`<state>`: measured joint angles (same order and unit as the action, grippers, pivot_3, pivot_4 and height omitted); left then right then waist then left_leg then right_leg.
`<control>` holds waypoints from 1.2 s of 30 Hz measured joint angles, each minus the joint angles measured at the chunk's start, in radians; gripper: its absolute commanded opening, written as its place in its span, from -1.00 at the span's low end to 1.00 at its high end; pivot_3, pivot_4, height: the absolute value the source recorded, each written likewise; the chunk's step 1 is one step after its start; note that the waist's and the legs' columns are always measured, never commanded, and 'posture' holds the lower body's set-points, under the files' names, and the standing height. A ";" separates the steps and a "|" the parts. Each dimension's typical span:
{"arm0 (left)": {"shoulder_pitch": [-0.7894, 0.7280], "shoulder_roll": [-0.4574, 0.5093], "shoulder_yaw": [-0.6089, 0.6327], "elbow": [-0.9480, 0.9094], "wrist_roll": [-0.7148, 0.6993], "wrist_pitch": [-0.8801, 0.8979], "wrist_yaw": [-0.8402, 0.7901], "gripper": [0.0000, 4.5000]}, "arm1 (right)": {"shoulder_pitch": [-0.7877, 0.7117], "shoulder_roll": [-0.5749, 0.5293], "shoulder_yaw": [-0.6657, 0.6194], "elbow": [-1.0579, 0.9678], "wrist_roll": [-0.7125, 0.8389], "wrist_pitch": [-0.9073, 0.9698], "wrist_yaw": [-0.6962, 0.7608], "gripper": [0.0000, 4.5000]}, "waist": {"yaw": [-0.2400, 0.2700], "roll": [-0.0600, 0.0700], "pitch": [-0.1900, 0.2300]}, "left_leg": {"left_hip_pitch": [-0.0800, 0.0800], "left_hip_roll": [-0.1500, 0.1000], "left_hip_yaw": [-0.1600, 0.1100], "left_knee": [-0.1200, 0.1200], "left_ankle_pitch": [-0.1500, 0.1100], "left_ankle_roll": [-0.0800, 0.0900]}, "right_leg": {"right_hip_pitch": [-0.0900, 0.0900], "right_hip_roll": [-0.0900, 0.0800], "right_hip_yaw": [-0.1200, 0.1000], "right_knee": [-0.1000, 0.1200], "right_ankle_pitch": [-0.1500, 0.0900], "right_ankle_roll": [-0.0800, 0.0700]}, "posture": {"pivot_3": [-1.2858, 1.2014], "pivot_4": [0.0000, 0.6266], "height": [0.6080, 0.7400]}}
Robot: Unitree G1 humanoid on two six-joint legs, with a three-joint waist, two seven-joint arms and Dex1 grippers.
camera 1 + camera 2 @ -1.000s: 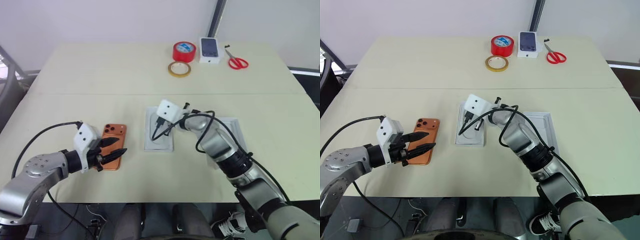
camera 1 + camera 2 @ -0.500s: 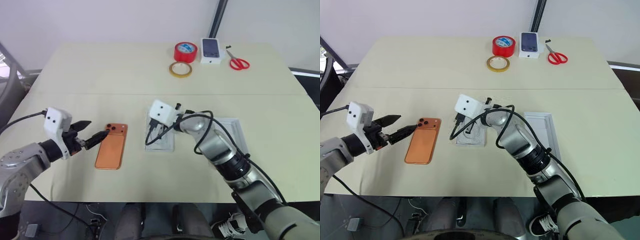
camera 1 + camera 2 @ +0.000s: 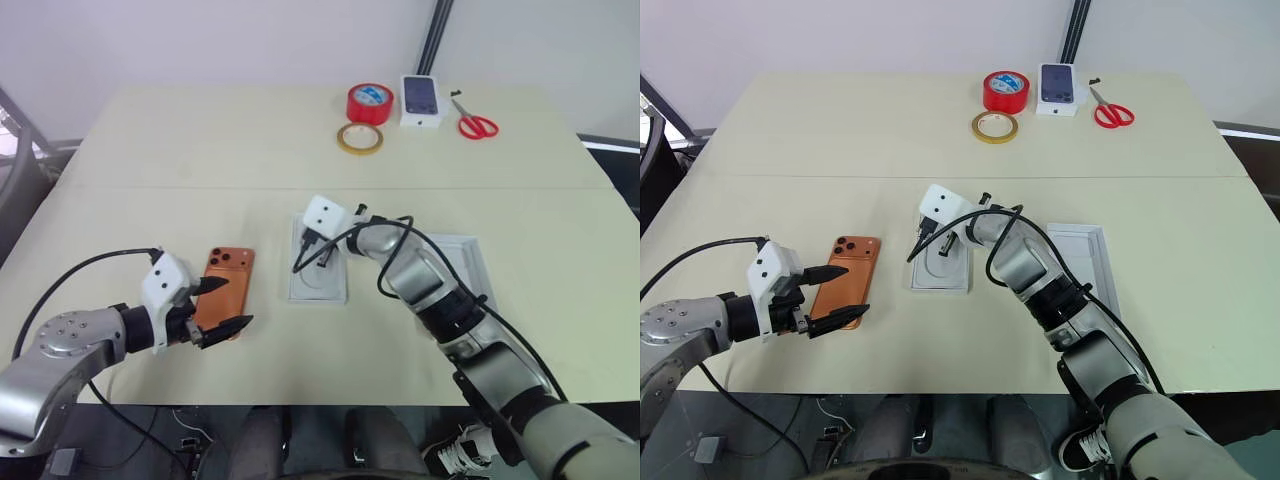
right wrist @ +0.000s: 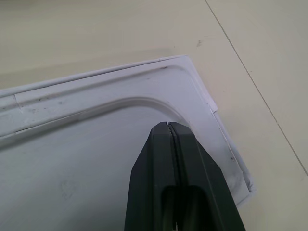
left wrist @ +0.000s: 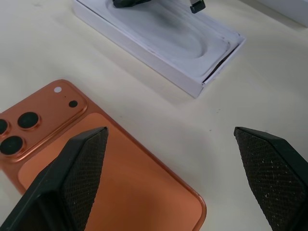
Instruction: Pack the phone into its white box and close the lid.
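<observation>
Left wrist view cuts off the phone (image 5: 96, 178); left tool (image 3: 222, 305) gapes over it, right tool (image 4: 169, 126) pinched shut over the insert (image 4: 86, 159).

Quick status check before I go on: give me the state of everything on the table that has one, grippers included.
phone: camera side up, flat on the table, not held
white box: open, not packed
insert with oval recess: seated in an open half of the white box, right gripper's tips over it
left gripper: open, fingers straddling the phone's near end
right gripper: shut, holding nothing
</observation>
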<state>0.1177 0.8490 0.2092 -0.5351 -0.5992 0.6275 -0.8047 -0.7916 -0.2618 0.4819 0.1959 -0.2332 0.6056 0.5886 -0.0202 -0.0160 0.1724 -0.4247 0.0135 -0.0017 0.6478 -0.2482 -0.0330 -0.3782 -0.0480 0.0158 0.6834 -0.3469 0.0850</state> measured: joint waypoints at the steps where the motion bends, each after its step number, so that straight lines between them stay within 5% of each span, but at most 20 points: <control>1: 0.001 -0.003 0.000 0.000 0.000 -0.001 0.000 0.95 | 0.000 -0.007 0.003 -0.007 -0.004 0.005 0.008 -1.00 | 0.000 0.000 0.000 | 0.000 0.000 0.000 0.000 0.000 0.000 | 0.000 0.000 0.000 0.000 0.000 0.000 | 0.03 -0.52 0.78; 19: 0.005 -0.011 -0.002 -0.005 0.001 -0.001 0.000 0.95 | 0.080 -0.117 0.055 -0.234 -0.027 0.059 0.206 -1.00 | 0.000 0.000 0.000 | 0.000 0.000 0.000 0.000 0.000 0.000 | 0.000 0.000 0.000 0.000 0.000 0.000 | 0.03 -0.52 0.78; 36: 0.005 -0.021 0.001 -0.004 0.001 -0.001 0.006 0.95 | 0.066 -0.021 0.030 -0.198 -0.010 0.053 0.162 -1.00 | 0.001 0.000 0.000 | 0.000 0.000 0.000 0.000 0.000 0.000 | 0.000 0.000 0.000 0.000 0.000 0.000 | 0.03 -0.52 0.78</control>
<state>0.1225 0.8285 0.2103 -0.5391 -0.5977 0.6270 -0.7987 -0.7257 -0.2831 0.5119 -0.0022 -0.2436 0.6581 0.7510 -0.0195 -0.0161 0.1723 -0.4246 0.0137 -0.0018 0.6482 -0.2482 -0.0329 -0.3779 -0.0475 0.0157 0.6836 -0.3469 0.0851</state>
